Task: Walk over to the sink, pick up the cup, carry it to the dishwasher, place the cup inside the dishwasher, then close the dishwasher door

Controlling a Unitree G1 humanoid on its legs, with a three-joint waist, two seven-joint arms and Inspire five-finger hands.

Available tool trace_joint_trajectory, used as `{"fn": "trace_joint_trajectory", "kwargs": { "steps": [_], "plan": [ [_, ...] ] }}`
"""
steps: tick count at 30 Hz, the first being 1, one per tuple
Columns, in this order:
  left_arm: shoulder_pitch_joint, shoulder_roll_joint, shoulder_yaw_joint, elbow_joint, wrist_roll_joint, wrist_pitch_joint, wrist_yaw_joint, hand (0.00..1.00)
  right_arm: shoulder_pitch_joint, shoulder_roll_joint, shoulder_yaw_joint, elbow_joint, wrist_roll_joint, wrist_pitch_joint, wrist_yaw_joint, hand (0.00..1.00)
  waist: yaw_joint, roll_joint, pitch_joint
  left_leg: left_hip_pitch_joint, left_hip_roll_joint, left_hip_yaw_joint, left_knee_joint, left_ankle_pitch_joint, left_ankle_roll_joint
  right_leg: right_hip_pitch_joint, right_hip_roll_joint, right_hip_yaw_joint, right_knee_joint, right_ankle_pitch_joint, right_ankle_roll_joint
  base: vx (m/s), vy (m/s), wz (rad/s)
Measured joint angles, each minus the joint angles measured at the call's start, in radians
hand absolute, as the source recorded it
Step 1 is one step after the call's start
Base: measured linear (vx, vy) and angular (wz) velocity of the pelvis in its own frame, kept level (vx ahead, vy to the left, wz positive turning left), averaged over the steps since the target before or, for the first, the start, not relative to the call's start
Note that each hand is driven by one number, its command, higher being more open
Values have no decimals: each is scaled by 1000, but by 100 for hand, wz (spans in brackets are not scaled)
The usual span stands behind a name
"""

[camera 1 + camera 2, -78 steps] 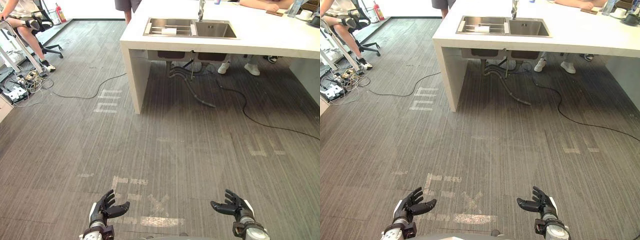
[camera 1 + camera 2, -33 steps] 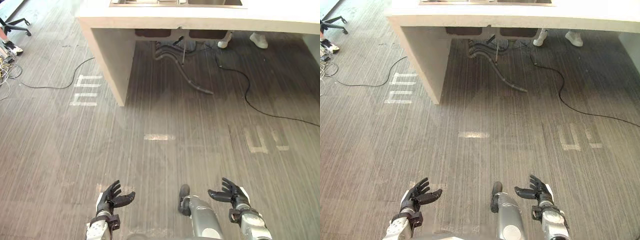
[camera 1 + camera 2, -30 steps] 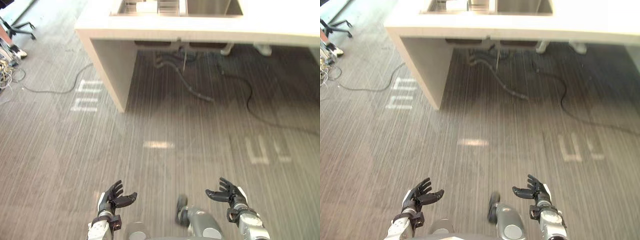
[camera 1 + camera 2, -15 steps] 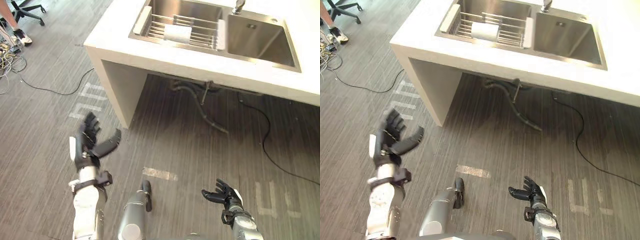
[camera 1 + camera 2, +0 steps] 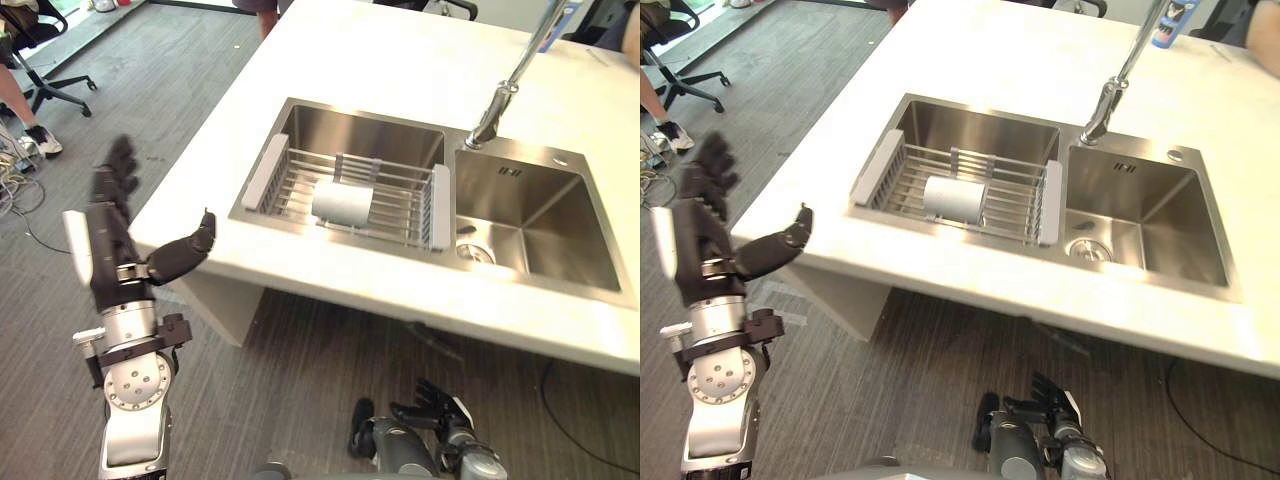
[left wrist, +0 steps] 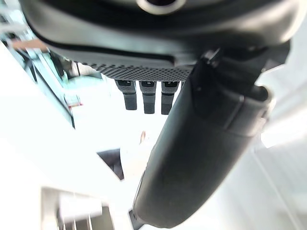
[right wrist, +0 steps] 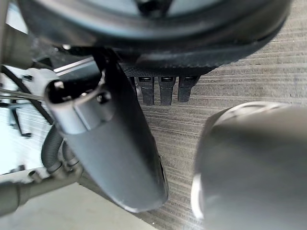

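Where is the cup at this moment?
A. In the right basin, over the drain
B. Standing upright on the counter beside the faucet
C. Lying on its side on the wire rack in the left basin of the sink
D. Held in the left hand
C: the cup lies on its side on the wire rack in the sink's left basin, and the left hand is open, apart from it.

floor: grey striped flooring (image 5: 170, 70) running beside and under the counter | furniture: white counter (image 5: 400, 60) filling the middle, black office chair (image 5: 62, 88) standing far left | light: brightness falling across the countertop
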Motion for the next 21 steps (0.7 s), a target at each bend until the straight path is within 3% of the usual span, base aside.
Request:
{"fn": "trace_joint_trajectory", "kwargs": {
  "steps": [1, 3, 5, 7, 8, 9, 10, 12, 13, 16, 21],
  "plan": [
    [-6, 10, -4, 0, 4, 2, -16, 90, 6, -8, -1, -2, 0, 0, 1, 90, -2, 3, -1, -34, 19, 1, 91, 20, 5, 39, 13, 2, -38, 0, 0, 501, -203, 14],
    [-39, 69, -20, -1, 18, -7, -52, 90, 22, -23, -12, -21, 1, -4, -4, 90, 6, -7, -1, -140, 31, 13, 250, -56, 29, 165, 26, 13, -136, 0, 0, 428, -131, -5],
    [-47, 108, -20, -6, 19, -13, -66, 90, 9, -39, -26, -23, 1, -9, -9, 90, 14, -17, -2, -214, 21, 32, 193, -78, 48, 206, 14, 36, -178, 0, 0, 395, -28, -26],
    [-48, 128, -26, -6, 34, -13, -85, 90, 7, -46, -33, -25, 1, -15, -9, 90, 20, -20, -1, -258, -8, 11, 21, -67, 45, 236, -3, 47, -198, -3, 13, 301, 83, -33],
    [-48, 137, -37, -6, 40, -13, -96, 90, 14, -48, -33, -25, 1, -16, -8, 90, 21, -13, -6, -262, -30, -18, -136, 16, 56, 253, -7, 54, -197, -17, 40, 198, 125, -28],
    [-47, 141, -49, -7, 47, -13, -101, 90, 23, -51, -31, -25, 1, -17, -7, 90, 21, 4, -16, -266, -30, -42, -236, 175, 65, 263, 5, 65, -197, -33, 69, 252, 171, -32],
    [-47, 150, -59, -3, 60, -14, -104, 90, 20, -33, -29, 0, 1, -14, -5, 90, 20, 1, -20, -267, -28, -50, -235, 202, 49, 275, 13, 76, -194, -50, 96, 228, 168, -23],
    [-38, 196, -83, -4, 79, -3, -140, 90, 53, 32, -18, 6, 1, -13, 5, 90, 11, -63, -54, -237, -72, -31, -302, 210, 63, 266, -34, 90, -197, -62, 107, 239, 148, -10],
    [-32, 210, -93, -4, 83, -1, -146, 90, 59, 40, -9, 7, 1, -11, 8, 90, 11, -74, -59, -225, -84, -20, -322, 214, 68, 265, -45, 96, -200, -61, 107, 172, 89, -9],
    [-22, 242, -138, -9, 101, 4, -194, 90, 77, 43, -8, 7, 0, -10, 15, 90, 9, -75, -60, -179, -115, 6, -380, 225, 83, 278, -73, 117, -215, -58, 112, 86, 80, -13],
    [-17, 261, -209, -41, 121, 3, -277, 90, 77, 44, -8, 8, -18, -10, 23, 90, -1, -75, -61, -139, -124, 20, -450, 253, 76, 286, -71, 133, -229, -56, 114, 14, -6, -9]
  ]
}}
